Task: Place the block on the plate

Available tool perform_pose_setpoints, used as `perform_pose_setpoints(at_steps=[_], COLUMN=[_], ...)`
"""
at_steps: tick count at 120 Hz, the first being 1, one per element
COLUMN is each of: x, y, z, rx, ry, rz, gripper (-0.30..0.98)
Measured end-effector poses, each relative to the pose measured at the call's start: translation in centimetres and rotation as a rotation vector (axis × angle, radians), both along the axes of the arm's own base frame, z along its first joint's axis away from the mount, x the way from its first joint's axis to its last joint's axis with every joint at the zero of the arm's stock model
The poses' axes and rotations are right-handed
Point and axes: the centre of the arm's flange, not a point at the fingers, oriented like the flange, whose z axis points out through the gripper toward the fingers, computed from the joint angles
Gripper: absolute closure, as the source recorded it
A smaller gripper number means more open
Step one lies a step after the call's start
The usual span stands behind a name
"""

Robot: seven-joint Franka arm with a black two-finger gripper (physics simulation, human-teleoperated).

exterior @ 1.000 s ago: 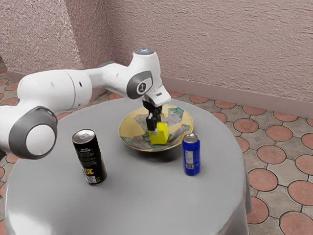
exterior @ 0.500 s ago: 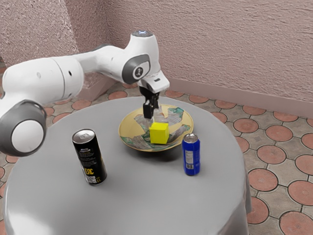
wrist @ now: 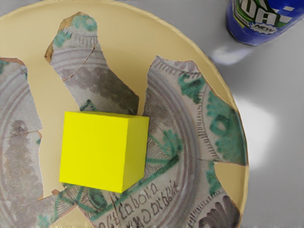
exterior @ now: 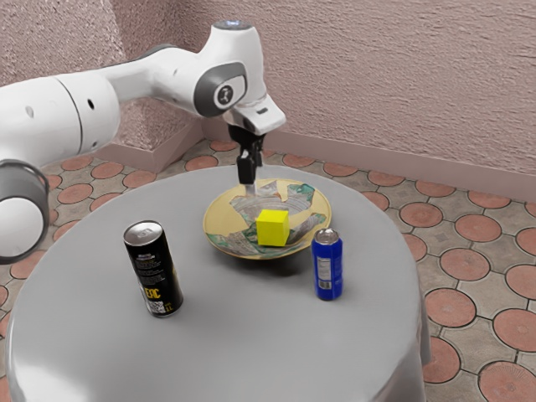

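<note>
Exterior view: arm [exterior: 63, 117] enters from the exterior view's left and reaches over a round grey table [exterior: 243, 352]; gripper [exterior: 249, 177] is above the plate [exterior: 219, 219], pointing down, higher than the yellow block [exterior: 272, 228] and well apart from it. Finger state: cannot tell from the pictures whether they stand apart or together. The block rests on the plate, inside the rim, offset from the plate's middle toward the table's near edge. The plate lies in the table's far half. A blue can [exterior: 327, 268] stands upright just beside the plate, between it and the table edge at the exterior view's right. A black can [exterior: 153, 272] with yellow lettering stands upright nearer the table edge at the exterior view's left, well apart from the plate. Background: rough pinkish wall [exterior: 377, 67], floor [exterior: 469, 318] of round reddish tiles. Wrist view: the block sits flat, a plain yellow cube, its underside on the plate's patterned surface. Around it: grey fragment-like patches with green decoration, set in tan; dark lettering is close beside the block. The blue can is outside the rim, near but apart from it, with white lettering on its side.
</note>
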Motion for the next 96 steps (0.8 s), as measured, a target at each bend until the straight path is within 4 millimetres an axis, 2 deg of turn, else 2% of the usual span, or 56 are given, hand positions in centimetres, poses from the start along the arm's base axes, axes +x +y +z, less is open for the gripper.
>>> perform_pose_setpoints(at_steps=[30,46,75,96], x=[-2.1,-3.4,-7.5,-10.1], y=[1.2,2.8,7.1,11.7], z=[3.1,4.6,10.5,14.0], rx=[0.017,0.036,0.077,0.085], ry=[-0.014,-0.019,-0.035,-0.037], rz=[0.110,0.205,0.469,0.690], gripper=[0.00,0.00,0.00,0.00])
